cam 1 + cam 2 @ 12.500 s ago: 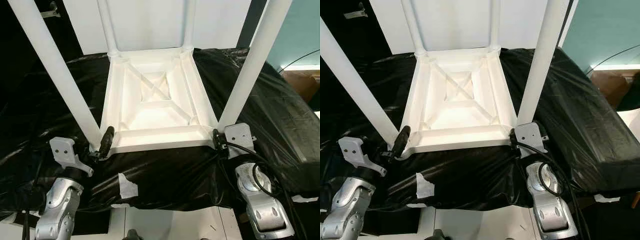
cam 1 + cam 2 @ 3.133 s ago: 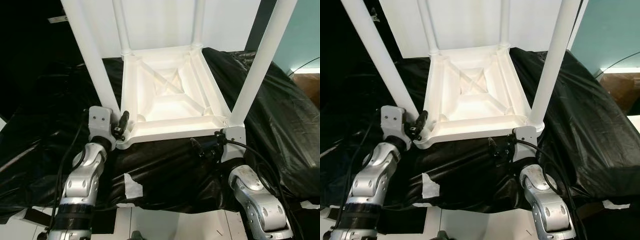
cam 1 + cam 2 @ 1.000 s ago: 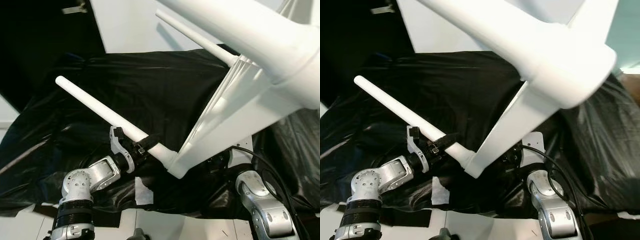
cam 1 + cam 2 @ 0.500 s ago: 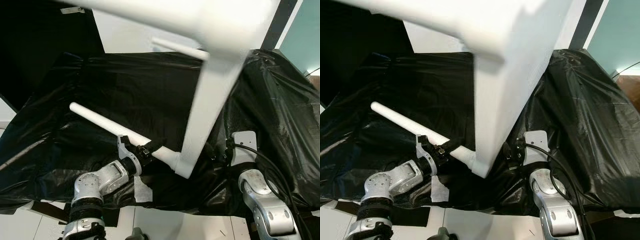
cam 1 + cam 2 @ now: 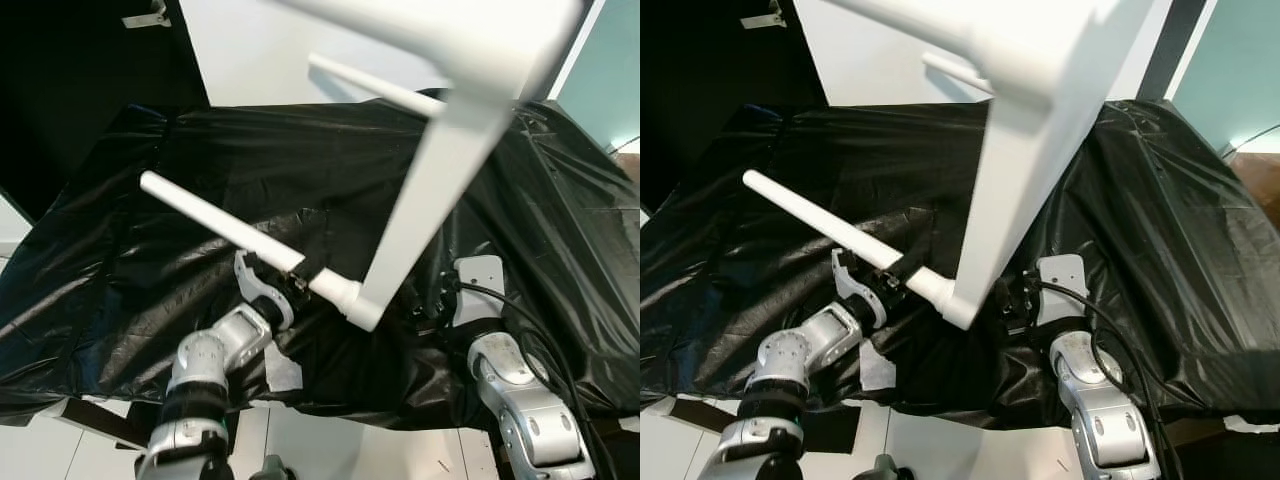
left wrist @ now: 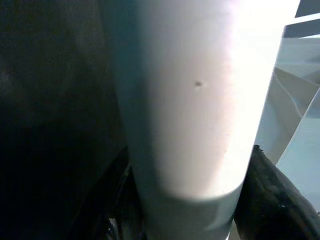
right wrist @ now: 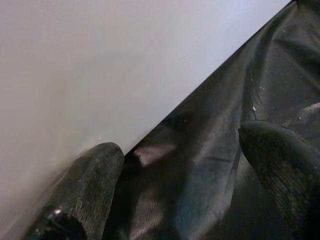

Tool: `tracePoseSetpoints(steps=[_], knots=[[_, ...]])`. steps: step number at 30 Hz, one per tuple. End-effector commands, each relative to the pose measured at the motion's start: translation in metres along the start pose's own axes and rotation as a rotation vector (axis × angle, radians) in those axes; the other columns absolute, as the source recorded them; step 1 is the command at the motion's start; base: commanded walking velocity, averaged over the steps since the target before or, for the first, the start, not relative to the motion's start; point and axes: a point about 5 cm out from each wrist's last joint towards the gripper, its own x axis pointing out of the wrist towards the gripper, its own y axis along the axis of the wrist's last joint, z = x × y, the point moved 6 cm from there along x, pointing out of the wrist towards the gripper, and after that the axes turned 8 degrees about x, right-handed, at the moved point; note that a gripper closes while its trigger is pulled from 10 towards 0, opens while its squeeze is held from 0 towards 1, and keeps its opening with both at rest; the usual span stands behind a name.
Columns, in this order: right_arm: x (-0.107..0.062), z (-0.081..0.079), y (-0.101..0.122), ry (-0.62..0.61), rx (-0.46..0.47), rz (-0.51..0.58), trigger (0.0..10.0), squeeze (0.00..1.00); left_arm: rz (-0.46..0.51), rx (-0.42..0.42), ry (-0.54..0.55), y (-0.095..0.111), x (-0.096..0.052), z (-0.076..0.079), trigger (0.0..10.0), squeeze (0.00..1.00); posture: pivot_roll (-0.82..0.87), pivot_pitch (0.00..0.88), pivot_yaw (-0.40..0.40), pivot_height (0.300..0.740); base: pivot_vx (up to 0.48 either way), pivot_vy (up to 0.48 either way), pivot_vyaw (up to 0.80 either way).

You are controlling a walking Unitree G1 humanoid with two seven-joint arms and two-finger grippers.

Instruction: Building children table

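Observation:
The white children's table point(image 5: 432, 185) is tipped up on one edge over the black sheet, its low corner point(image 5: 365, 315) near me. One white leg point(image 5: 210, 220) sticks out to the left, and my left gripper point(image 5: 295, 272) is shut on it close to its base. In the left wrist view that leg point(image 6: 190, 110) lies between the dark fingers point(image 6: 272, 195). My right gripper point(image 5: 430, 300) sits low behind the tabletop, open. Its fingers point(image 7: 90, 170) stand apart on the black sheet, one against the white tabletop point(image 7: 100, 65).
A black plastic sheet point(image 5: 130, 210) covers the whole work surface, wrinkled and sagging over its front edge. A white panel point(image 5: 260, 50) stands behind it. A patch of white tape point(image 5: 283, 372) sticks on the sheet near my left arm. Another table leg point(image 5: 370, 85) points away.
The table, earlier upside down with legs up, now stands tipped on its edge. Over the last second the tabletop swung more upright, and my left gripper moved away from me with the leg.

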Motion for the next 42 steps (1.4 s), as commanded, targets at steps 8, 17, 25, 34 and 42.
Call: tracePoseSetpoints(steps=[8,17,25,34,42], knots=[[0.000,-0.017,0.007,0.067,0.011,0.028,10.0,0.00,-0.111,-0.056,0.239,-0.025,0.000,-0.037,10.0,0.00,-0.06,0.086,0.034,0.740,0.000,0.000,0.00],[0.000,-0.016,0.006,0.059,0.011,0.022,10.0,0.00,-0.528,0.122,0.227,-0.061,-0.075,-0.064,10.0,0.00,-0.05,0.082,0.037,0.740,0.000,0.000,0.00],[0.002,-0.017,0.010,0.065,0.008,0.029,10.0,0.00,-0.606,-0.079,0.228,-0.084,-0.080,-0.067,10.0,0.00,-0.07,0.076,0.040,0.740,0.000,0.000,0.00],[-0.001,-0.018,0.007,0.063,0.016,0.018,10.0,0.00,-0.571,-0.267,-0.100,-0.062,-0.100,-0.018,10.0,0.00,-0.06,0.085,0.041,0.740,0.000,0.000,0.00],[-0.002,-0.021,0.007,0.068,0.023,0.016,10.0,0.00,-0.121,0.205,-0.091,0.039,-0.086,-0.025,10.0,0.00,-0.06,0.085,0.039,0.740,0.000,0.000,0.00]])
